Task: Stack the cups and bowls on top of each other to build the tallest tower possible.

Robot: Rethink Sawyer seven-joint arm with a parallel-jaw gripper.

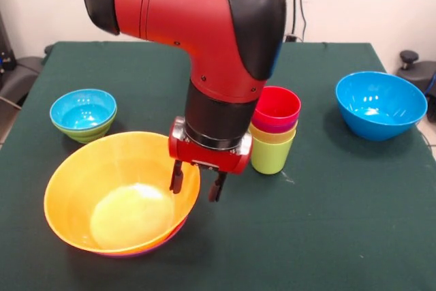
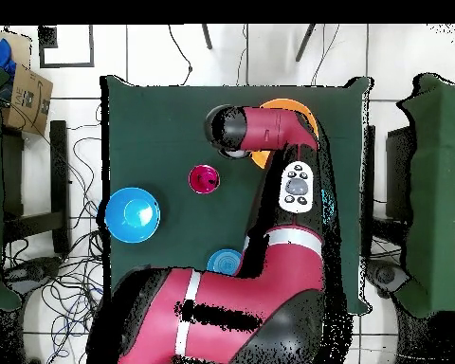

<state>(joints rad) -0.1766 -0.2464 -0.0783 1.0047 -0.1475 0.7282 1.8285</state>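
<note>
We see the gripper (image 1: 198, 187) hanging at the right rim of the yellow bowl (image 1: 116, 195), its 2 fingers apart with the rim about between them and nothing clamped yet. The yellow bowl sits in a purple bowl (image 1: 167, 236), of which only a thin edge shows beneath it. The tower (image 1: 274, 131) stands just behind and to the right of the gripper: 4 nested cups, lime green lowest, then yellow, purple, and red on top. A small blue bowl (image 1: 83, 109) sits nested in a green bowl (image 1: 87, 131) at the left, and the large blue bowl (image 1: 379, 104) stands well apart on the right. In the overhead view the arm covers most of the yellow bowl (image 2: 286, 106), with the red cup (image 2: 204, 177) and the large blue bowl (image 2: 132, 212) clear of it.

We judge the main risks to be these:
- A grip on 1 thin, glossy rim may slip, or the wide bowl may tilt and swing when lifted.
- The purple bowl could cling and rise with the yellow one, then drop.
- The tower is near the wrist, so any sideways move could knock it over.
- A wide bowl set on the narrow red cup would balance poorly unless centred.
</note>
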